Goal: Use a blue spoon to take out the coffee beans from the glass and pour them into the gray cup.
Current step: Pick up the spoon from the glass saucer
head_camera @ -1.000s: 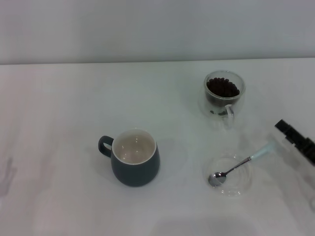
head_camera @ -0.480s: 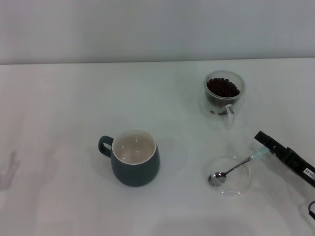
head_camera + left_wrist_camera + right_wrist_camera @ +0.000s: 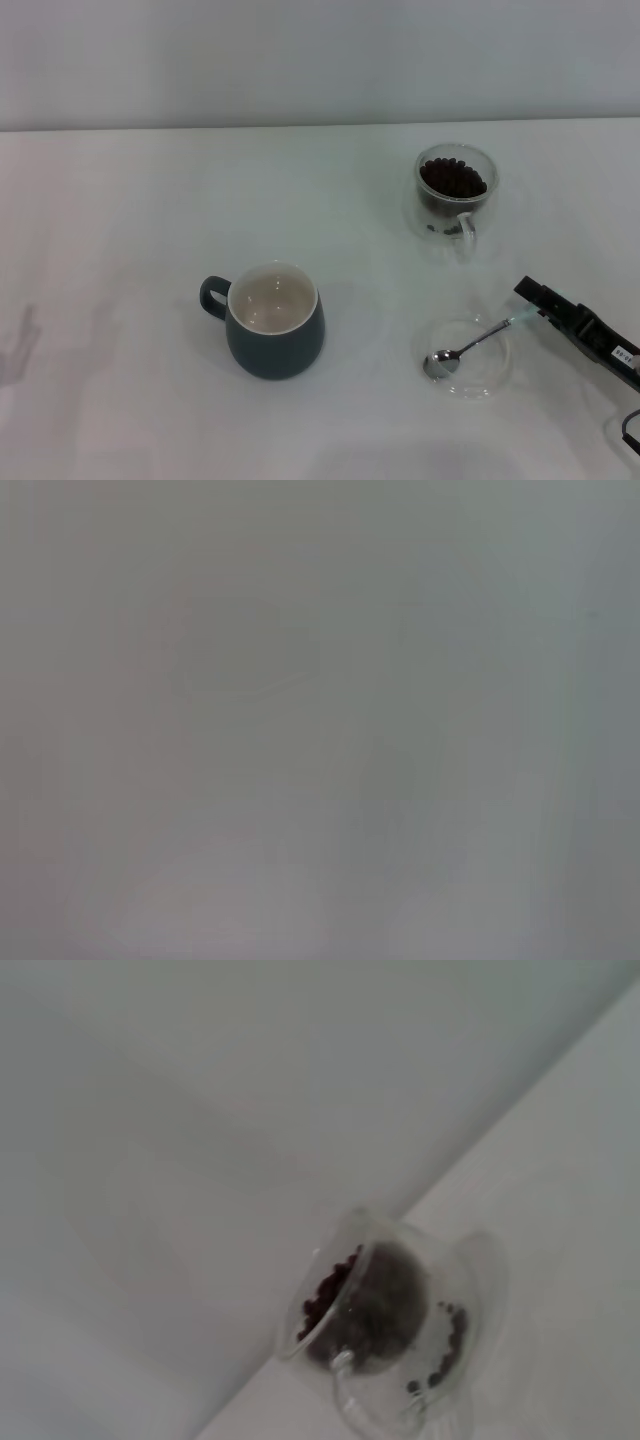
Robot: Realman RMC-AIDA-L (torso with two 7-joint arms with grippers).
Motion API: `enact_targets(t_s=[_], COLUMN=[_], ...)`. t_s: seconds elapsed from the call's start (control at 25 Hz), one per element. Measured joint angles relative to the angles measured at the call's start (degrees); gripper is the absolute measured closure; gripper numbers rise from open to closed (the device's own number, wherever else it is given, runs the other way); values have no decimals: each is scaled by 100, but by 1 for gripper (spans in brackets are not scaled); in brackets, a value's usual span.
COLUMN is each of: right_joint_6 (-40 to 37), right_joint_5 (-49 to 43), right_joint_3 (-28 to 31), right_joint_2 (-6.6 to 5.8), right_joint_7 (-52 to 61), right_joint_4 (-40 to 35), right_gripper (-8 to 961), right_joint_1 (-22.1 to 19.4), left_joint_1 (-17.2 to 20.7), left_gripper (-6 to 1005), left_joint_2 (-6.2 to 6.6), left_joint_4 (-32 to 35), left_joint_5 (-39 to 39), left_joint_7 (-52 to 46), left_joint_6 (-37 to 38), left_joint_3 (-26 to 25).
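The gray cup [image 3: 275,322] stands upright at centre-left in the head view, its cream inside bare. The glass [image 3: 456,190] stands at the back right, with coffee beans [image 3: 453,177] heaped inside. The right wrist view also shows the glass [image 3: 455,1290] and the beans [image 3: 365,1310]. The blue spoon [image 3: 470,345] lies with its silver bowl in a flat clear dish [image 3: 492,378], and its pale-blue handle slants up to the right. My right gripper [image 3: 535,300] is at the handle's end and covers the tip. My left gripper is out of view.
The white table [image 3: 120,250] runs back to a pale wall. The right arm's black body [image 3: 600,342] comes in from the right edge beside the dish. The left wrist view shows only a featureless grey blur.
My right gripper has moved left and down from the right edge to the end of the spoon's handle, now covering it. The spoon, dish, cup and glass have not moved.
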Motion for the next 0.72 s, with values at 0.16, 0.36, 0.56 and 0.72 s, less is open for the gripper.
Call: enact_targets(t_s=[0.16,0.36,0.56,0.72], right_joint_6=[114,26,-216,-536], right_joint_5=[1,1,2,43], right_joint_3=[-14,-27,-28,1], right_joint_2=[-5,-9,-30,-48], right_joint_7=[501,521,534,549], right_joint_4=[-18,-15,-19,-45], right_gripper=[351,672,797,797], right_joint_1=[-6,-26,-50,-66], left_joint_1=[-29,-34,-19,-4], left_gripper=[106,106,106,106], left_joint_2=[6,6,2,1], left_joint_4=[0,0,2,8], left_joint_5=[-3,-18,-18,-17], left_joint_7=[-8,-22,-32,-35], left_joint_6=[15,26,34,40], left_joint_3=[0,0,0,0])
